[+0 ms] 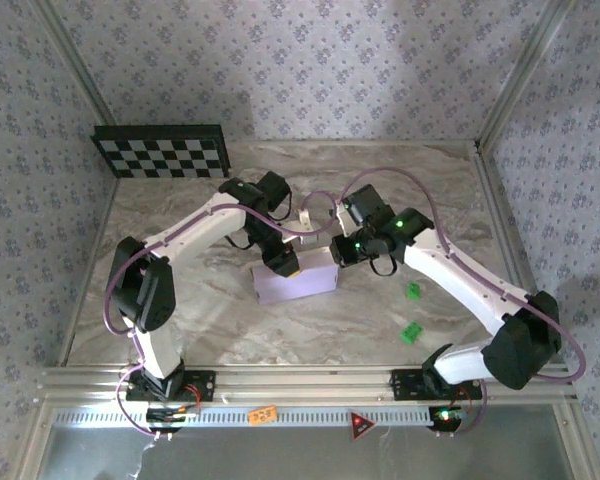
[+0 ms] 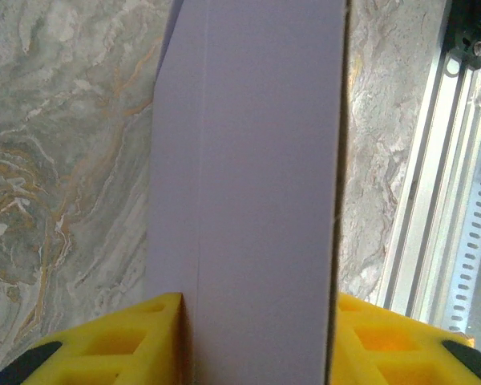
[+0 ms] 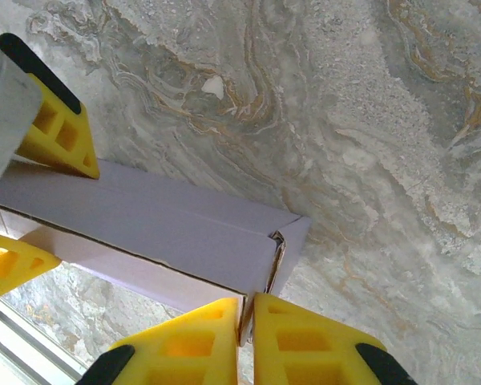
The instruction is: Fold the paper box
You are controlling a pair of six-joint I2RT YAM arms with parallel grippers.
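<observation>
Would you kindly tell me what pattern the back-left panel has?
The panel is a black-and-white checkerboard, clearest in the top external view.

The paper box (image 1: 295, 283) is pale lavender, fingers (image 3: 297, 345) yellow, table (image 1: 180, 320) marbled grey.

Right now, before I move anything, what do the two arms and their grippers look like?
The left arm and right arm have white links, black joint housings and a purple cable looped alongside each. Green lights glow at the right wrist. The left gripper and right gripper carry yellow fingers with moulded pockets and black edging.
</observation>
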